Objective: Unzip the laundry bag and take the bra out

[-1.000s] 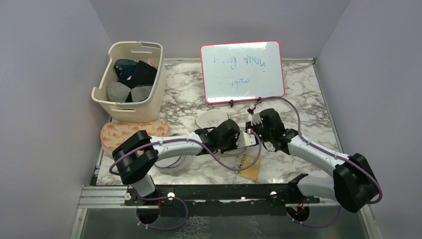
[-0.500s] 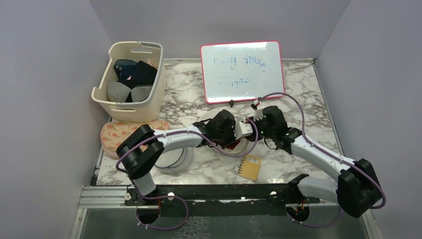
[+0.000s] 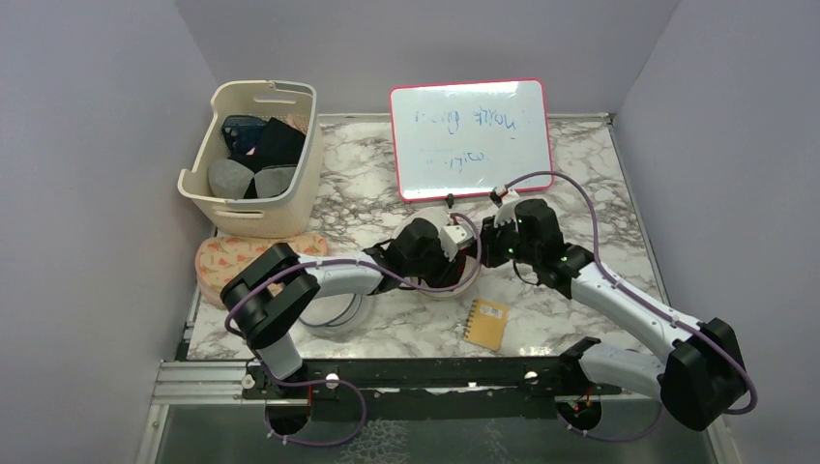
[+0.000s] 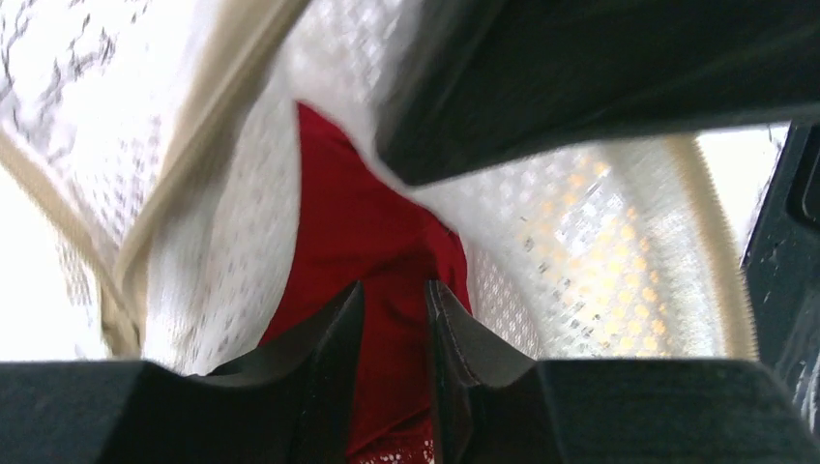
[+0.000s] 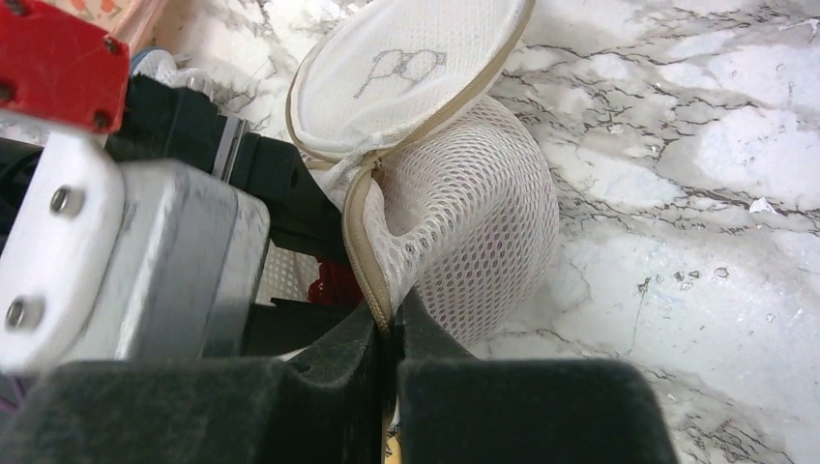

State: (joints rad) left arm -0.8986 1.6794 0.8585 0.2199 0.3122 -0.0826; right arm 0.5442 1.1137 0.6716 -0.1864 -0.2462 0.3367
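Observation:
The laundry bag (image 5: pixel 474 222) has white mesh sides, and its tan-edged lid with a bra icon (image 5: pixel 406 68) is flipped up and open. From above it sits mid-table (image 3: pixel 453 286) between both grippers. My right gripper (image 5: pixel 389 324) is shut on the bag's zipper rim and holds the opening apart. My left gripper (image 4: pixel 392 324) reaches inside the bag with its jaws slightly open at the red bra (image 4: pixel 372 222). A bit of red bra also shows through the opening in the right wrist view (image 5: pixel 334 285). From above, the left gripper (image 3: pixel 432 244) and the right gripper (image 3: pixel 488 244) meet over the bag.
A cream basket (image 3: pixel 253 159) of clothes stands at the back left. A whiteboard (image 3: pixel 471 138) leans at the back. A yellow notebook (image 3: pixel 485 322) lies near the front. A clear disc (image 3: pixel 334 311) and a patterned pink disc (image 3: pixel 232 259) lie at the left.
The right gripper has moved slightly away from the front edge toward the whiteboard. The notebook is now fully uncovered.

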